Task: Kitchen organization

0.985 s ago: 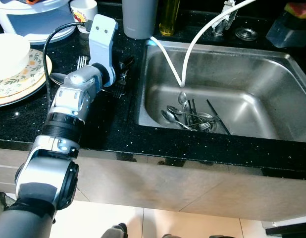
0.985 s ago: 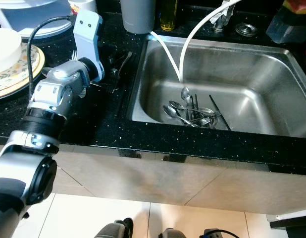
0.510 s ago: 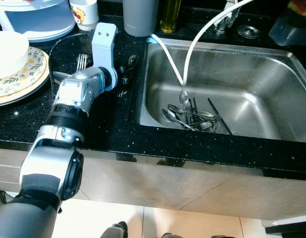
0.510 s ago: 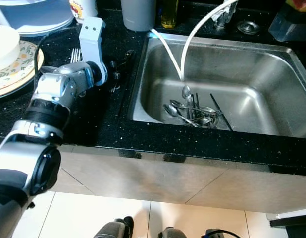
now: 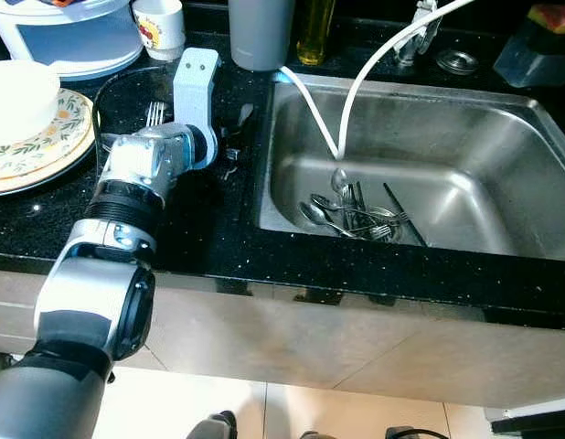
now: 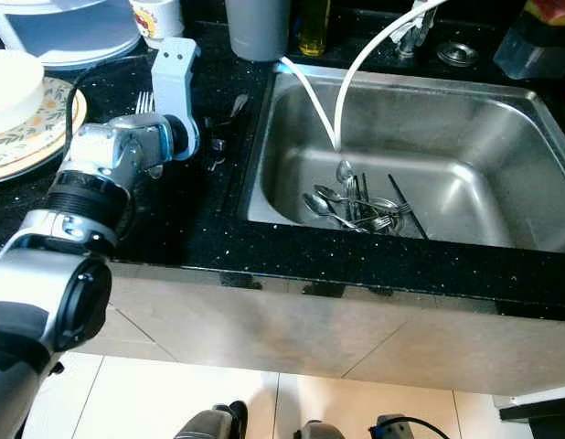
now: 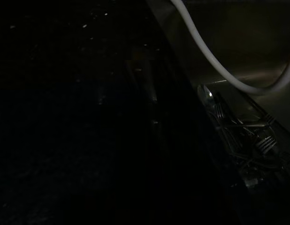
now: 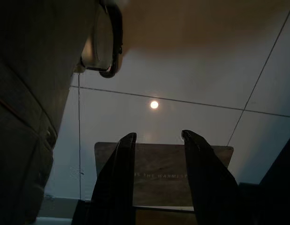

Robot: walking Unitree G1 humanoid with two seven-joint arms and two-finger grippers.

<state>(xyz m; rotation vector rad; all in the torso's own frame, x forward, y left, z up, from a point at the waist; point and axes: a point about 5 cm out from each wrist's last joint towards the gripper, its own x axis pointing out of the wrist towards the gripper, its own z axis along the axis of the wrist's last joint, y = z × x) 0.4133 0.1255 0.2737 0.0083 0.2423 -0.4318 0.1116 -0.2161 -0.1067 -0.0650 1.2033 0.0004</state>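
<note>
A pile of spoons and forks (image 5: 354,212) lies at the bottom of the steel sink (image 5: 465,128), under a white hose (image 5: 354,84). Several forks and spoons rest on the black counter (image 5: 200,238) left of the sink. My left arm reaches across that counter, and its left gripper (image 5: 233,142) hovers low beside the sink's left rim, black against the black stone. The left wrist view is very dark and makes out the sink edge, the hose (image 7: 206,56) and the cutlery (image 7: 248,136). My right gripper (image 8: 156,187) hangs open over the tiled floor, holding nothing.
A patterned plate (image 5: 54,146) with a white bowl (image 5: 17,91) sits at the counter's left. Behind stand a white appliance (image 5: 77,37), a mug (image 5: 159,23), a grey cup (image 5: 260,32) and an oil bottle (image 5: 312,32). A blue container (image 5: 538,50) is at the back right.
My left gripper has dropped a little toward the counter and turned. The cutlery in the sink has not moved.
</note>
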